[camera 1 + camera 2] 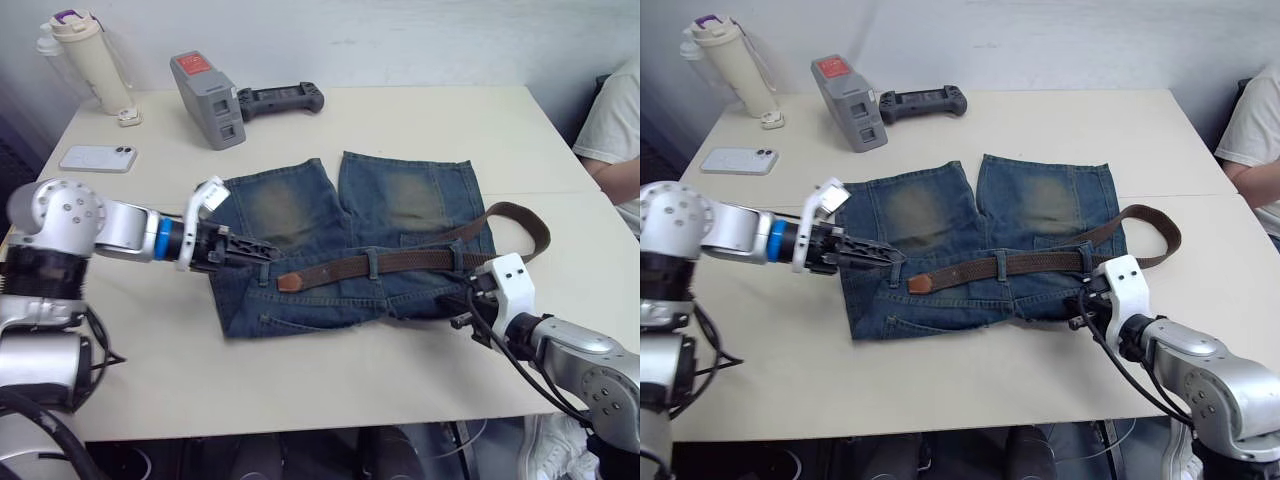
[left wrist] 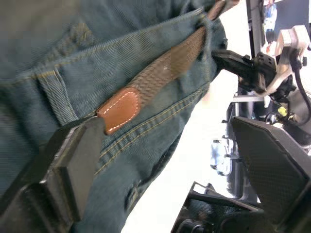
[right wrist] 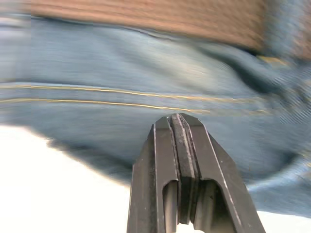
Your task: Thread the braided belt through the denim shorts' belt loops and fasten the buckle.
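Left gripper (image 1: pixel 262 254), fingers spread, at nine o'clock of the braided belt (image 1: pixel 400 263)'s tan tip; right gripper (image 3: pixel 179 121) closed, empty, at the denim shorts (image 1: pixel 300 210)' three-o'clock edge.

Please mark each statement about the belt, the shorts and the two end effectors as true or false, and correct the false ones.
1. The braided belt already passes under some belt loops on the denim shorts. True.
2. The tan tip of the belt lies just in front of the left end effector, whose fingers are apart. True.
3. The right end effector is open wide around the belt. False: its fingers are shut together, empty, near the edge of the shorts.
4. The belt is fastened closed. False: the tip lies free, and the other end loops off the shorts onto the table.
5. A white phone lies on the table, apart from the shorts. True.
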`<state>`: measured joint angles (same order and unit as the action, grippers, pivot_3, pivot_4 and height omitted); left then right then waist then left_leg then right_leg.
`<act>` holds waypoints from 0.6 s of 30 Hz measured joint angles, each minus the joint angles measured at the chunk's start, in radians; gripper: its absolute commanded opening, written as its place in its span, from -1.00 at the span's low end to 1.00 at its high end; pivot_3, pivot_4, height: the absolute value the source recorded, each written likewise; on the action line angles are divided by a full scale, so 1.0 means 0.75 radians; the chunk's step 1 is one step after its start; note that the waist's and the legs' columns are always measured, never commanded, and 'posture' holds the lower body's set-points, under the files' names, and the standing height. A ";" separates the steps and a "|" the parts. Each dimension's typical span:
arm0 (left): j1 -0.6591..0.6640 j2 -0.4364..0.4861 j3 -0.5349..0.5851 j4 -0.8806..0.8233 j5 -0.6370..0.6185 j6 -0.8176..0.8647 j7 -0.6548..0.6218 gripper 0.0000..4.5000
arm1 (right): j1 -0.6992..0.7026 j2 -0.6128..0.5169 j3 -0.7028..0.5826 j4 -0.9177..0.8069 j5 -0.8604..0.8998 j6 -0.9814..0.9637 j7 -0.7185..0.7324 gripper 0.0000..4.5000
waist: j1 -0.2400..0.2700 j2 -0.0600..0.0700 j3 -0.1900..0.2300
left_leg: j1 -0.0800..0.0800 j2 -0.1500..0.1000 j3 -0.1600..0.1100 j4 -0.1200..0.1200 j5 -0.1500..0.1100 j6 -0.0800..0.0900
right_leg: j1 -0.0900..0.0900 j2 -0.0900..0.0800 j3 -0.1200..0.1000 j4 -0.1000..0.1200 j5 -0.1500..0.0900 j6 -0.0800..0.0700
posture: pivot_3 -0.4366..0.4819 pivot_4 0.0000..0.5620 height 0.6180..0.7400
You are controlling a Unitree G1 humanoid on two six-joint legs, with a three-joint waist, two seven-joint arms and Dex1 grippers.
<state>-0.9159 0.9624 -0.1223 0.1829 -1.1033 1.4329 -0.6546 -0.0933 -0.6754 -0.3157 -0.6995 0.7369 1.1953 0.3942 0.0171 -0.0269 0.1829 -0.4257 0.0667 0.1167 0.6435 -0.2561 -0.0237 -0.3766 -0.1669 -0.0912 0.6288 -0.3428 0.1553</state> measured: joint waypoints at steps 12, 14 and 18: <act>0.344 -0.025 -0.011 -0.354 0.568 -0.943 -0.487 1.00 | -0.187 -0.317 0.410 -0.011 -0.134 -0.234 0.292 0.97 | 0.010 -0.001 0.000 | 0.001 0.000 0.004 0.004 -0.003 0.003 | 0.001 0.000 0.003 -0.001 0.000 0.000 | -0.05 -0.47 1.00; 0.352 -0.012 -0.021 -0.364 0.564 -0.906 -0.577 1.00 | -0.240 -0.339 0.523 0.049 -0.226 -0.290 0.311 0.97 | 0.005 -0.001 0.001 | 0.001 0.000 0.005 0.004 -0.003 0.003 | 0.000 0.000 0.004 0.001 0.000 0.000 | -0.05 -0.47 1.00; 0.396 0.025 -0.024 -0.410 0.598 -0.912 -0.687 1.00 | -0.345 -0.379 0.669 0.161 -0.350 -0.343 0.381 0.97 | 0.003 0.000 0.001 | 0.001 0.001 0.005 0.004 -0.003 0.003 | 0.000 0.000 0.004 0.001 0.000 0.000 | -0.05 -0.47 1.00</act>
<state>-0.6191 0.9813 -0.1399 -0.1245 -0.6548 0.7490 -1.1698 -0.3524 -0.9598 0.1858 -0.5784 0.4744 0.9378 0.6802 0.0191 -0.0271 0.1835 -0.4246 0.0672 0.1200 0.6466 -0.2587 -0.0212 -0.3767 -0.1669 -0.0885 0.6292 -0.3428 0.1553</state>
